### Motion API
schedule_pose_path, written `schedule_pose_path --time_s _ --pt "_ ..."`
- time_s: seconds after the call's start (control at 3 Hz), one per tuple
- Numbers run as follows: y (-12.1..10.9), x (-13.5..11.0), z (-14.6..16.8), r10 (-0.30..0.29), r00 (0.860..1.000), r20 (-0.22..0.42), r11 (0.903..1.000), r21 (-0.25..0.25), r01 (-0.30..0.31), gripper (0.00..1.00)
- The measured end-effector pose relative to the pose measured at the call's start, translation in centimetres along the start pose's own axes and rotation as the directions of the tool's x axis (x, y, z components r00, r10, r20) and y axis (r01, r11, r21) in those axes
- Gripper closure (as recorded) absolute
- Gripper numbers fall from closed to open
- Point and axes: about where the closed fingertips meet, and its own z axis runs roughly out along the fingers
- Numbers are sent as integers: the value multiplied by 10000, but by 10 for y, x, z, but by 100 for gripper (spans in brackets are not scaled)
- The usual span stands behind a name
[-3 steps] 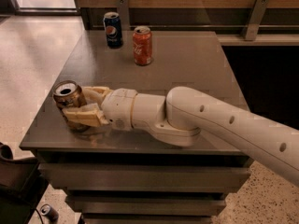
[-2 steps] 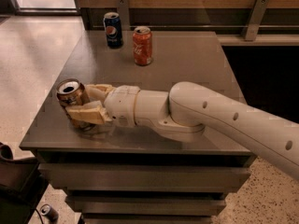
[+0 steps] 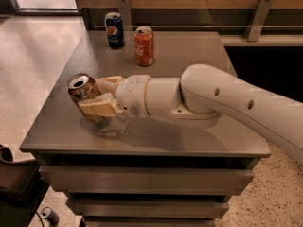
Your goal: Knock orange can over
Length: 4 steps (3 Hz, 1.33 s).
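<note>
The orange can (image 3: 79, 90), golden-brown with a silver open top, stands near the front left of the grey table (image 3: 189, 51) and leans, with its top tipped to the left. My gripper (image 3: 94, 94) reaches in from the right at can height. Its tan fingers (image 3: 100, 106) sit on both sides of the can's body, one in front and one behind, closed against it. The lower part of the can is hidden behind the front finger.
A dark blue Pepsi can (image 3: 114, 30) and a red Coca-Cola can (image 3: 144, 46) stand upright at the table's back left. The table's left edge is close to the orange can. A wall rail with brackets (image 3: 255, 18) runs behind the table.
The gripper and the orange can have shifted a little to the right and back, and the can now leans more than before.
</note>
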Motion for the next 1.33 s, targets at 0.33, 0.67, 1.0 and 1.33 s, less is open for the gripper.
schedule_pose_path --time_s 0.33,0.67,1.0,1.33 --pt "-9 -4 -10 -350 9947 -964 9994 -56 346 100" --pt "-17 -8 -20 -617 9768 -2049 9981 -80 613 100" --pt "-25 -7 -25 -732 9461 -3154 9972 -77 746 100" --pt "-24 -3 -24 -965 9010 -4230 9951 -206 969 100"
